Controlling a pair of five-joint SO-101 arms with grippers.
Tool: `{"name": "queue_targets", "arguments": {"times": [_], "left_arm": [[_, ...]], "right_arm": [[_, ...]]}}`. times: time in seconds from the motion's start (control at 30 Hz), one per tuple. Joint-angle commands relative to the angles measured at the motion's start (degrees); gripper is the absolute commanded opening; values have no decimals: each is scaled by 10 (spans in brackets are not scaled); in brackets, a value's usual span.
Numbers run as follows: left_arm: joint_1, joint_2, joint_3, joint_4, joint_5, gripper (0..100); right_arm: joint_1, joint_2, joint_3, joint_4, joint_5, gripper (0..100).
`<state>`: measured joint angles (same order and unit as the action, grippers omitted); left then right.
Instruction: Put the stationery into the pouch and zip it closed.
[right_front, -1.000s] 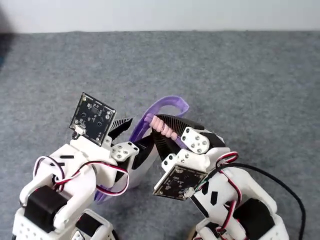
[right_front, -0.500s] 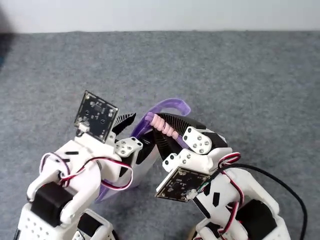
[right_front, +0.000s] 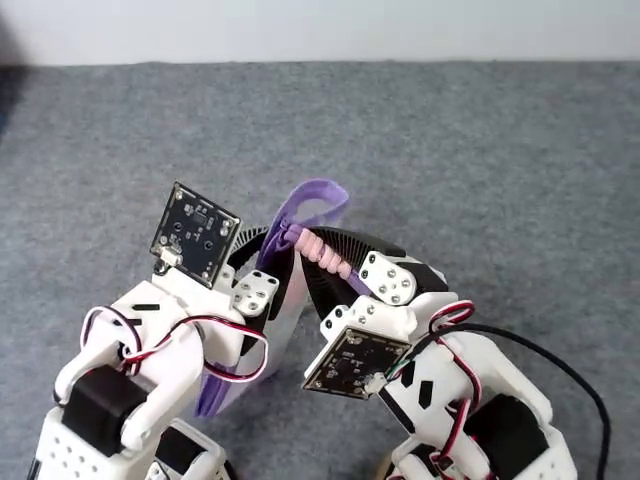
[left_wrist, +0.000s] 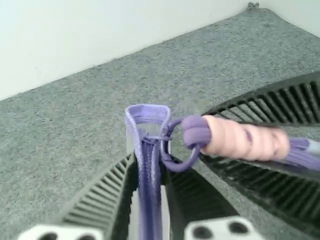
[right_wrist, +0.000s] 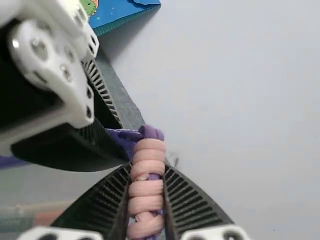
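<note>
A plain robotics lab bench: grey carpet-like table cover (right_front: 500, 150) against a bare white wall (right_front: 320, 30).

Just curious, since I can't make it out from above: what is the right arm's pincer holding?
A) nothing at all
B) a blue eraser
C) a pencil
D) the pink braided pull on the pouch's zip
D: the right pincer is shut on the pink braided pull, which is joined by a purple ring to the zip of the pouch.

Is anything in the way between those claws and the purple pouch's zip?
Nothing visible. The right gripper is shut on the pink pull, and the left gripper is shut on the pouch edge beside it.
</note>
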<state>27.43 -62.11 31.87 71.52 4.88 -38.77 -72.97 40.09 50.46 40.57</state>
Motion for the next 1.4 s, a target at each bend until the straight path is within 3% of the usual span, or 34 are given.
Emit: {"name": "queue_targets", "arguments": {"times": [0.0,0.53,0.83,1.13,1.37], "left_arm": [[3,-6,-10,-16,4,14],[0,-7,-90,59,8,12],[1,-7,-138,105,27,11],[2,-7,-197,155,28,11],[2,-7,-208,172,28,11]], "right_arm": [[-2,-6,-29,-7,4,7],[175,19,18,-41,-54,7],[222,25,100,-101,-84,7],[225,24,153,-165,-82,7],[253,20,165,-168,-85,7]]}}
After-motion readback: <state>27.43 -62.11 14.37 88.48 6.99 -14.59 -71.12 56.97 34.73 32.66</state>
